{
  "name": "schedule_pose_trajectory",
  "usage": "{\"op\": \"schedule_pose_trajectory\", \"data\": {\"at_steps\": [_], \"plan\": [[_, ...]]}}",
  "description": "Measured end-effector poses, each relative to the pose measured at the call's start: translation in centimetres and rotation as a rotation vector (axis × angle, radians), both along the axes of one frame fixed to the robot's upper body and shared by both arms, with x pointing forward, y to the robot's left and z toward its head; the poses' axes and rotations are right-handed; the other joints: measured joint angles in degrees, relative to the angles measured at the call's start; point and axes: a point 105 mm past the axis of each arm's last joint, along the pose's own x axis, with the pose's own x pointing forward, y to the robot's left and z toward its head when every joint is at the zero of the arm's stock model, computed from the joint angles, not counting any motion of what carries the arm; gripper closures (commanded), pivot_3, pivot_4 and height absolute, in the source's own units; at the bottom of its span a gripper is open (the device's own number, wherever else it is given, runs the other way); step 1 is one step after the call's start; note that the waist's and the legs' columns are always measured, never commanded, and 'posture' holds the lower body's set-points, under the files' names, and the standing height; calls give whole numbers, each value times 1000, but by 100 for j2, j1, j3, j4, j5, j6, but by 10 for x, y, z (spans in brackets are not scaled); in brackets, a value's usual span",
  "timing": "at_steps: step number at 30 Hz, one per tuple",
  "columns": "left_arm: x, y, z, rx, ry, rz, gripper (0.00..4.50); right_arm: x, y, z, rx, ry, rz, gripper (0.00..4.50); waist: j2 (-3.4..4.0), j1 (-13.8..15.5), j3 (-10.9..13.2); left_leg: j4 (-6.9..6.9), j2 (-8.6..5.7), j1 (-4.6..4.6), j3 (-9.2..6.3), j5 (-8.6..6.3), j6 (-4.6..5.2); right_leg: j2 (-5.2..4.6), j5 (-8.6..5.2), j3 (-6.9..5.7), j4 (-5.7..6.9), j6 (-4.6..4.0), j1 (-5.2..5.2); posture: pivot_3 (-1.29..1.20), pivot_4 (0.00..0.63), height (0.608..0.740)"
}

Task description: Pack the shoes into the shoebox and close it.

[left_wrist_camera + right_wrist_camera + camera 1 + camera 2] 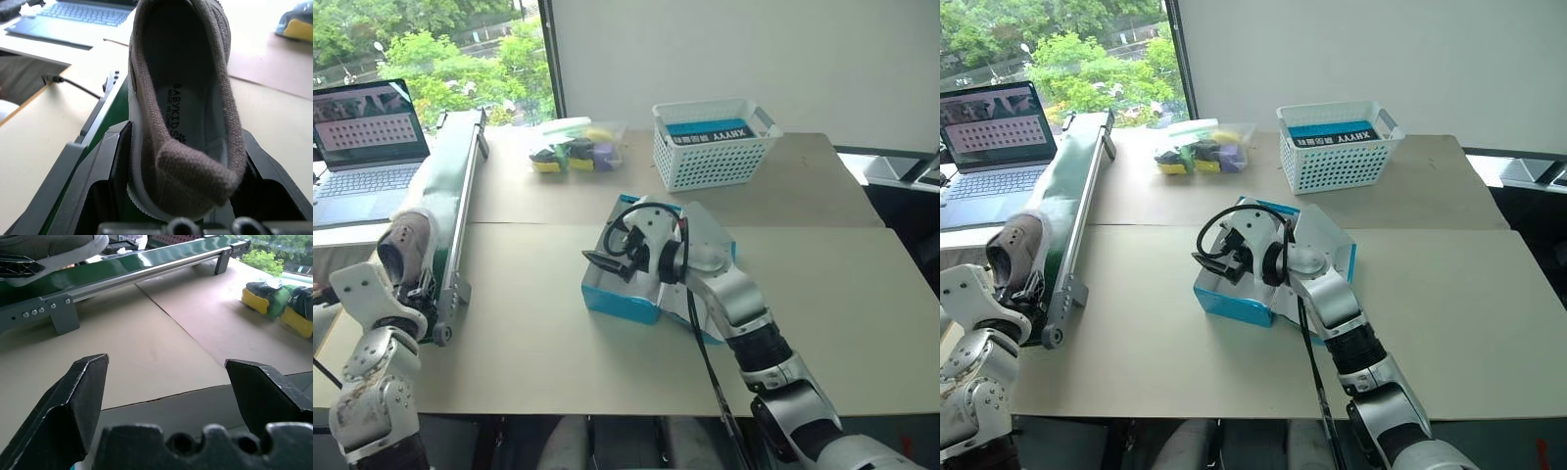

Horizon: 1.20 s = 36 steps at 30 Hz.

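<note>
Fig. legend, stereo head views plus two wrist views. L gripper (pixel 186 205) at lower left of head view, fingers closed on heel of one small grey-taupe fabric sneaker (pixel 406 245); the sneaker sits over the near end of a long green conveyor belt w/ grey metal frame (pixel 460 186), left of frame. Whether its sole touches the belt: cannot tell. R gripper (pixel 166 396) at frame centre, jaws spread wide, nothing between them, poised at the near-left edge of the rectangular teal-blue cardboard shoebox (pixel 617 299), whose flap lid (pixel 1317 235) is up and leaning toward the right.

Progress (est.): early. One shoe gripped, not yet in box; second shoe not made out; box interior mostly hidden by R arm, so contents unclear. Left to do: carry shoe to box, pack pair, shut lid.

Surroundings: open laptop (pixel 367 142) upper left; clear bag of yellow/dark items (pixel 573 149) top centre; white plastic lattice basket (pixel 713 145) upper centre-right, on the tan tabletop (pixel 822 294). Likely obstruction: R arm over the box opening; conveyor frame beside shoe.
</note>
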Motion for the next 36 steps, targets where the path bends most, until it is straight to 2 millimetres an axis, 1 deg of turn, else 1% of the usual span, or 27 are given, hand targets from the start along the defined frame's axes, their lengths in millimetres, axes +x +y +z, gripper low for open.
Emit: {"op": "schedule_pose_trajectory", "data": {"at_steps": [1, 2, 3, 4, 6, 7, 9, 11, 13, 17, 20, 22, 23, 25, 27, 28, 29, 30, 33, 34, 35, 36], "plan": [[2, -5, 9, 20, -34, -15, 2162, 3, -1, 0, 11, 19, -15, 0, -2, 2, 0, 0, 0, -3, 0, 0, 0, 0, 1, 1, 1, -1, -3, 0, 150, 737], [4, -15, 23, 46, -93, -47, 2162, 6, 2, 4, 79, 91, -28, 0, -2, 0, 0, 0, -1, -2, 2, 0, 0, -1, 1, 5, 4, -1, -5, 0, 150, 737], [7, -27, 32, 44, -132, -87, 2162, 11, 3, 8, 175, 213, -49, 0, -1, -13, 0, 0, 0, 1, 2, 0, 0, -2, 1, 9, 8, -1, -5, 0, 150, 737], [9, -38, 35, 32, -155, -127, 2162, 15, 2, 12, 252, 303, -56, 0, -1, -15, 0, -1, 1, 0, 1, 0, 0, -2, 1, 9, 8, -2, -6, 0, 150, 737], [16, -72, 31, -22, -158, -261, 2162, 11, 8, 25, 441, 525, 18, 0, -1, -12, 0, -2, 1, -3, -1, 0, 1, -2, 1, 6, 7, -2, -6, 0, 150, 737], [20, -98, 24, -72, -139, -364, 2162, 4, 12, 33, 497, 607, 90, 0, -1, -3, 0, -2, 0, -10, 0, -1, 1, -2, 1, 3, 4, -2, -9, 0, 150, 737], [21, -141, 15, -135, -102, -532, 2162, -8, 20, 43, 524, 683, 189, 0, -1, -10, 0, -2, -1, -23, 3, -2, 3, -1, 1, 3, 3, -1, -20, 0, 150, 737], [17, -168, 17, -154, -97, -643, 2162, -12, 21, 44, 528, 722, 214, 0, -1, -23, 0, -1, -1, -42, 7, -2, 4, -1, 1, 6, 11, -1, -47, 0, 150, 737], [13, -184, 19, -163, -97, -705, 2162, -12, 18, 44, 542, 748, 211, 0, 1, -55, 0, 1, -1, -57, 13, -1, 4, 1, 1, 14, 23, -1, -69, 0, 150, 737], [12, -200, 18, -178, -85, -753, 2162, -8, 14, 43, 547, 751, 163, 0, 2, -72, -1, 5, 1, -54, 17, 0, 5, 6, 1, 14, 29, -1, -67, 0, 150, 737], [11, -206, 17, -176, -75, -775, 2162, 0, 8, 44, 577, 750, 111, 0, 2, -50, -1, 12, -1, -56, 17, 0, 5, 4, 1, 13, 27, -1, -64, 0, 150, 737], [12, -207, 18, -173, -74, -779, 2189, 4, 5, 45, 603, 752, 91, 508, 2, -47, -1, 12, -1, -56, 17, 0, 5, 4, 1, 12, 26, -1, -64, 0, 150, 737], [12, -207, 18, -171, -75, -779, 2189, 5, 5, 45, 607, 753, 84, 627, 2, -48, -1, 11, -1, -57, 17, 0, 5, 4, 1, 12, 26, -1, -64, 0, 150, 737], [12, -207, 20, -164, -80, -783, 2189, 7, 3, 45, 618, 751, 62, 1410, 2, -53, 0, 11, -1, -57, 17, 0, 5, 5, 1, 12, 27, -1, -65, 0, 150, 737], [13, -207, 21, -156, -83, -784, 2189, 8, 2, 45, 619, 751, 51, 1996, 2, -57, 0, 11, -1, -57, 17, 0, 5, 5, 1, 13, 26, -1, -65, 0, 150, 737], [13, -206, 21, -149, -80, -783, 2189, 8, 2, 45, 618, 751, 49, 2473, 2, -57, 0, 11, -1, -57, 17, 0, 5, 5, 1, 13, 26, -1, -64, 0, 150, 737], [13, -205, 21, -140, -77, -782, 2189, 8, 3, 45, 615, 752, 48, 2653, 2, -57, 0, 11, -1, -57, 17, 0, 5, 5, 1, 12, 27, -1, -65, 0, 150, 737], [13, -204, 21, -126, -72, -781, 2189, 8, 3, 45, 613, 752, 46, 3027, 2, -56, 0, 11, -1, -57, 17, 0, 5, 5, 1, 13, 27, -1, -65, 0, 150, 737], [13, -201, 20, -77, -63, -775, 2189, 9, 5, 44, 603, 748, 34, 3924, 2, -51, 0, 11, -1, -57, 17, 0, 5, 5, 1, 12, 26, -1, -64, 0, 150, 737], [13, -201, 20, -59, -62, -773, 1781, 9, 5, 44, 601, 747, 29, 4159, 2, -50, 0, 11, -1, -57, 17, 0, 5, 5, 1, 12, 26, -1, -64, 0, 150, 737], [13, -201, 20, -41, -62, -774, 1372, 9, 5, 43, 597, 747, 26, 4165, 2, -49, 0, 11, -1, -57, 17, 0, 5, 5, 1, 12, 26, -1, -64, 0, 150, 737], [13, -200, 20, -27, -63, -774, 1164, 9, 5, 43, 598, 747, 27, 4165, 2, -51, 0, 11, -1, -57, 17, 0, 5, 5, 1, 12, 26, -1, -65, 0, 150, 737]]}}
